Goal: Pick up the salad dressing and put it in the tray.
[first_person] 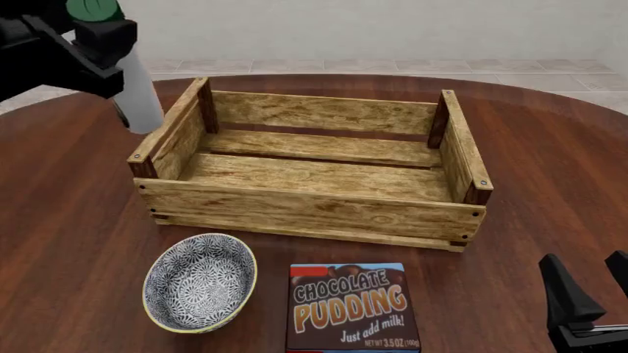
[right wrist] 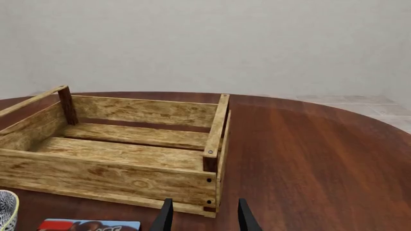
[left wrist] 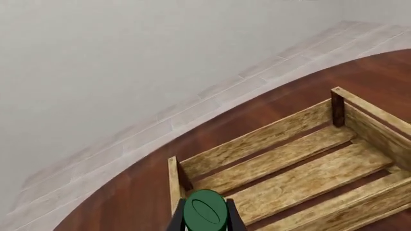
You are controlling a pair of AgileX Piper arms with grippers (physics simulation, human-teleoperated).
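Observation:
The salad dressing, a slim white bottle with a dark green cap, hangs in the air tilted, just outside the tray's far left corner. My left gripper is shut on its neck below the cap. In the left wrist view the green cap sits between the two fingers, with the tray ahead of it. The tray, a light wooden slat crate with dark corner posts, stands mid-table with nothing in it. My right gripper is open and holds nothing near the table's front right edge, with the tray ahead of it.
A patterned blue-white bowl and a chocolate pudding box lie in front of the tray near the table's front edge. The bowl's rim and the box's top show in the right wrist view. The round wooden table extends to the right.

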